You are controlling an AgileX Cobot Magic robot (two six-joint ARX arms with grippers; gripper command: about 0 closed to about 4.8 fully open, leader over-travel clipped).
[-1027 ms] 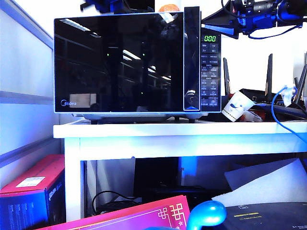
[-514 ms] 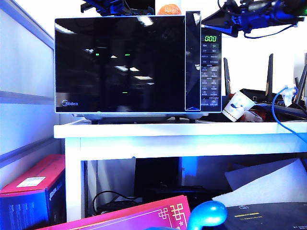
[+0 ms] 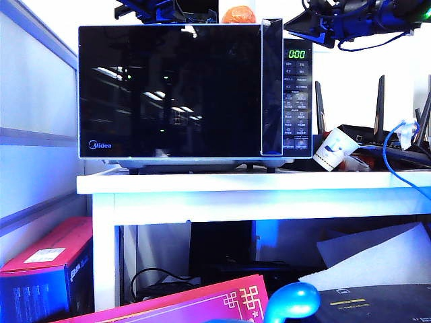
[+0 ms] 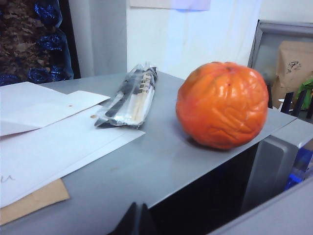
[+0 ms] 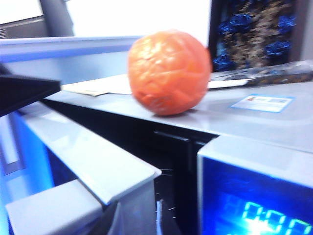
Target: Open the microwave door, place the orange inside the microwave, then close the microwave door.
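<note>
The small round orange-red fruit [image 4: 221, 104] with wrinkled, dimpled skin sits on the flat grey top of the boxy silver microwave [image 4: 146, 161], close to its front edge and above the handle side of the door. It touches neither gripper.

From the exterior camera, the glossy black glass door [image 3: 168, 91] looks almost flush. It carries a small "Midea" logo [image 3: 101, 145] at its lower left and a tall black handle strip [image 3: 271, 87] on its right. My right wrist camera shows that side standing off the body, with a dark gap beside the control panel. The green display [image 3: 296, 54] reads 0:00; I can't read the keypad text.

Behind the orange, a crinkled clear packet [image 4: 126, 97] and white paper sheets [image 4: 49, 132] lie on the top, and a small sticker [image 5: 261, 103] has print too blurred to read.

The left gripper [image 4: 138, 220] hovers over the near edge of the top, its fingertips pinched together on nothing, with open room to the fruit. The right gripper [image 3: 311, 32] hangs by the upper right corner; both fingertips show, slightly open.

A white paper cup [image 3: 335, 149] lies tipped on the white table [image 3: 256, 183], right of the microwave.
</note>
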